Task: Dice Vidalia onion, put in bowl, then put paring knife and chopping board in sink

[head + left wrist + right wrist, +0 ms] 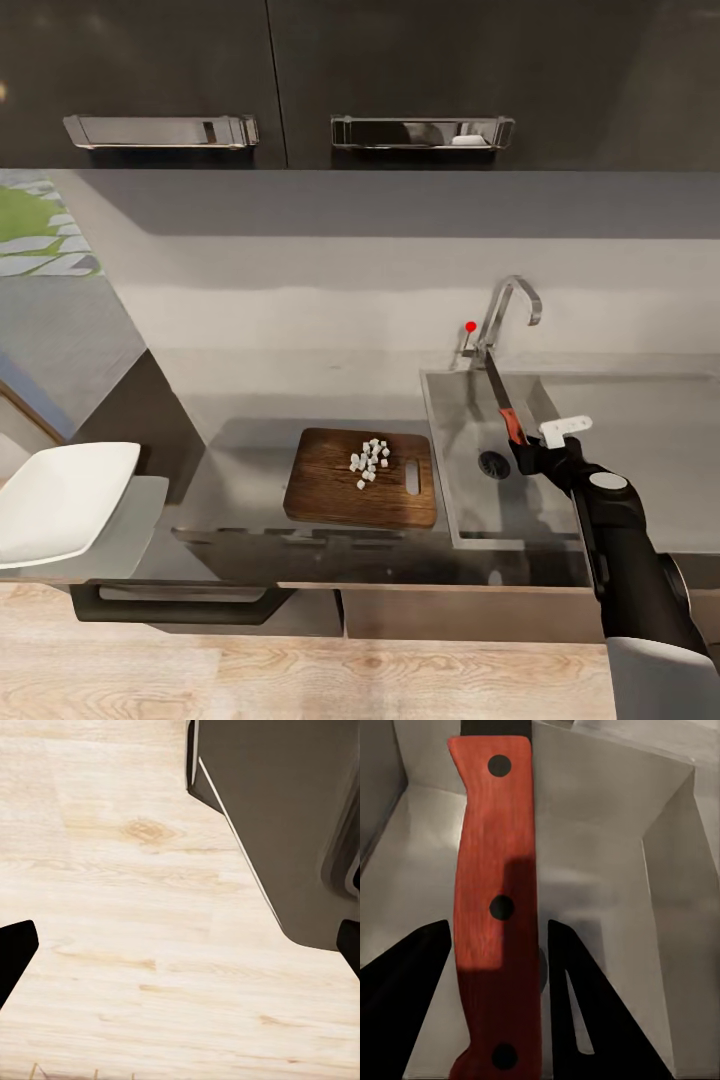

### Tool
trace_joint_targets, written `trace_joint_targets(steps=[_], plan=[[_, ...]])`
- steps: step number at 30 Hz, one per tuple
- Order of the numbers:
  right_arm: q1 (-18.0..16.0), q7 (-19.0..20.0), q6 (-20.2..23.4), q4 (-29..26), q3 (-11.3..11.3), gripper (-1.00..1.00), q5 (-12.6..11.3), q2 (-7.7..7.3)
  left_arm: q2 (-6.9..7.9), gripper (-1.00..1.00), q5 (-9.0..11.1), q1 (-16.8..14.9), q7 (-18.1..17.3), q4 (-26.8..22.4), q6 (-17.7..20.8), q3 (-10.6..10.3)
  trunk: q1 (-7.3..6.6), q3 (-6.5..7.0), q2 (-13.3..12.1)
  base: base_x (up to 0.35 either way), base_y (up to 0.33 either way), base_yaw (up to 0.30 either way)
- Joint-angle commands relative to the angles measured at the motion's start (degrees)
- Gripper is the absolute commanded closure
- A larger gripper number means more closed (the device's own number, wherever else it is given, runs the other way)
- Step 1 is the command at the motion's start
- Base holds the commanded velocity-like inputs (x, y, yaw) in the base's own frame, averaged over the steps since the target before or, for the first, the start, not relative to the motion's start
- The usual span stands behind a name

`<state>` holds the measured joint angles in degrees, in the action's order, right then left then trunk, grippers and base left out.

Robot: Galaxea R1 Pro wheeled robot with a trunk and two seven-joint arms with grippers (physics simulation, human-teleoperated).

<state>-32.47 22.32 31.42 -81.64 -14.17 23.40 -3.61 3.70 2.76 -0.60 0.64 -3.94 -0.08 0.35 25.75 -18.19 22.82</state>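
Note:
My right gripper (522, 458) is shut on the orange-red handle of the paring knife (511, 424), which hangs over the sink (445, 500) with its dark blade pointing toward the tap (505, 305). In the right wrist view the handle (495, 907) sits between both black fingers (405, 1005) above the steel basin (607, 870). Left of the sink, the brown chopping board (330, 490) lies on the countertop (240, 450) with a small pile of diced onion (368, 463) on it. The white bowl (60, 500) stands at the far left. My left gripper (184, 945) is open over wooden floor.
Dark upper cabinets with metal handles (160, 130) hang above the grey wall. A dark drawer handle (180, 600) juts out below the counter's front edge. Light wooden floor (300, 680) runs in front, and a dark cabinet side (285, 817) shows in the left wrist view.

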Motion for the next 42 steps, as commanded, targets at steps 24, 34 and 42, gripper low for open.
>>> trace_joint_targets(steps=[24, 34, 42], plan=[[-0.05, 0.54, 17.97, -0.03, 0.28, 1.0, 0.6, 0.01, -0.09, -1.0, 0.27, -0.02, 0.07, -0.01, -0.01, -0.04, 0.03, -0.09, 0.1, 0.0, 0.0, 0.0], [-0.05, 0.53, 18.13, -0.02, 0.52, 1.0, 0.6, 0.01, -0.27, -1.0, 0.27, -0.02, 0.07, -0.01, -0.01, -0.04, 0.03, -0.09, 0.1, 0.0, 0.0, 0.0], [-0.05, 0.53, 18.18, 0.06, 4.6, 1.0, 0.66, 0.05, -2.06, -1.0, 0.24, -0.02, 0.19, -2.62, -0.09, -0.08, 0.03, -0.41, 0.1, 0.0, 0.0, 0.0]])
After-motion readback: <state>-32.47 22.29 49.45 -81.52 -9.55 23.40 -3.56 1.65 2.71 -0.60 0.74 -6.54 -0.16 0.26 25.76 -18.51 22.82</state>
